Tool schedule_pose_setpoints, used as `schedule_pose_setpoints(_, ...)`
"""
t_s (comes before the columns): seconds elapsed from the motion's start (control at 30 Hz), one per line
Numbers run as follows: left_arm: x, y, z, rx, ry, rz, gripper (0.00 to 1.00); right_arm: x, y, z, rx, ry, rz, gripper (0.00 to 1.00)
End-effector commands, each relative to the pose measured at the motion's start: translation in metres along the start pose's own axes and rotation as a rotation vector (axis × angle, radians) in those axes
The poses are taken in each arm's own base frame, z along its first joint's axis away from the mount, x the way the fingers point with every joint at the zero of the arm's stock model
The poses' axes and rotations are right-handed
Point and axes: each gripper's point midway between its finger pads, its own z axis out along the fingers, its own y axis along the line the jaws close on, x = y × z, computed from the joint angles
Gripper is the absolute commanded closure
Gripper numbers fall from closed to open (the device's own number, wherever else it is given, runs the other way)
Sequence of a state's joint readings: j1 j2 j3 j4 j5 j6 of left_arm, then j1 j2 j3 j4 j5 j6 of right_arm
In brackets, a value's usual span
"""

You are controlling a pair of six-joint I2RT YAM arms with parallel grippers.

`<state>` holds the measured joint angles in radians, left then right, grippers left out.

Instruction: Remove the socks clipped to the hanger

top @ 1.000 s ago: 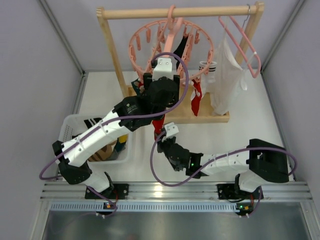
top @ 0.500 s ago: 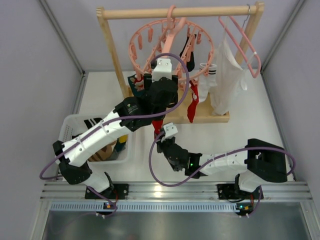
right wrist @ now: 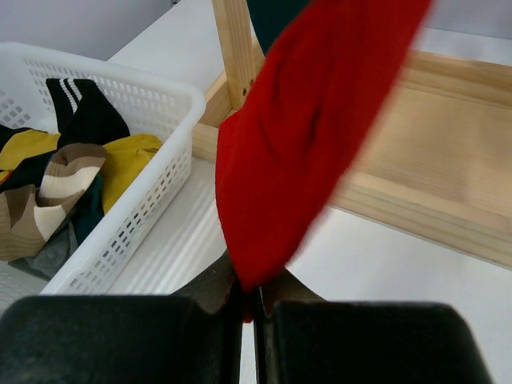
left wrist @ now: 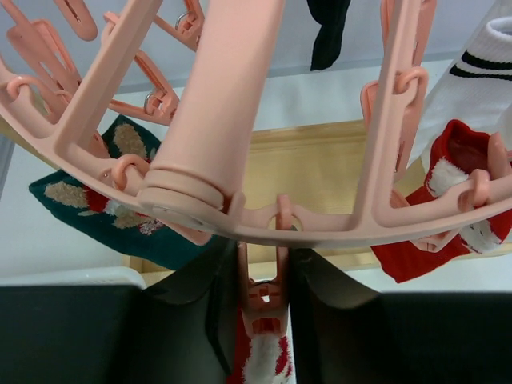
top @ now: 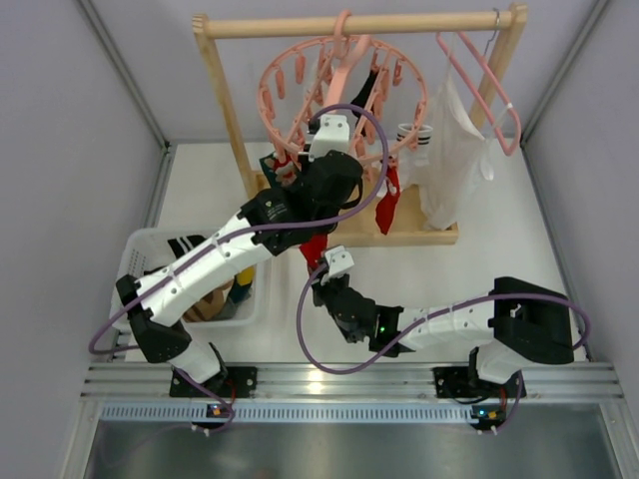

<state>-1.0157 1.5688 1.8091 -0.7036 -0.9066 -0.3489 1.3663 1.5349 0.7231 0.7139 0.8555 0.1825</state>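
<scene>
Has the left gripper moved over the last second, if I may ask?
Yes. In the top view the left gripper has edged away from its base, closer to the top bar of the wooden rack.

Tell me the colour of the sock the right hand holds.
The sock is red; right wrist view.

Left claw [left wrist: 262, 272] grips the clip [left wrist: 262, 300] holding a red sock [left wrist: 262, 364].

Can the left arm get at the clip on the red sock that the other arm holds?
Probably yes: the left gripper's fingers sit against both sides of the clip above the red sock, just under the hanger, nothing in between.
</scene>
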Motion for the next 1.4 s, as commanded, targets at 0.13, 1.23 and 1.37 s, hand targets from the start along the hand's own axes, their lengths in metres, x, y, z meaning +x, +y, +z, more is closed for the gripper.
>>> schedule_pose_setpoints(0.13,-0.020,0.003,-0.003,0.006,-0.038,-0.044,0.83,-0.011,0.014,-0.005,-0.033,-0.026,0.039,1.00)
schedule_pose_setpoints(1.23,0.012,0.236,-0.131,-0.250,-0.189,-0.206,0.02,-0.081,0.081,-0.063,-0.686,0.155,-0.176,1.00)
schedule_pose_setpoints(1.37,0.017,0.267,-0.146,-0.317,-0.244,-0.295,0.02,-0.096,0.116,-0.047,-0.765,0.138,-0.240,1.00)
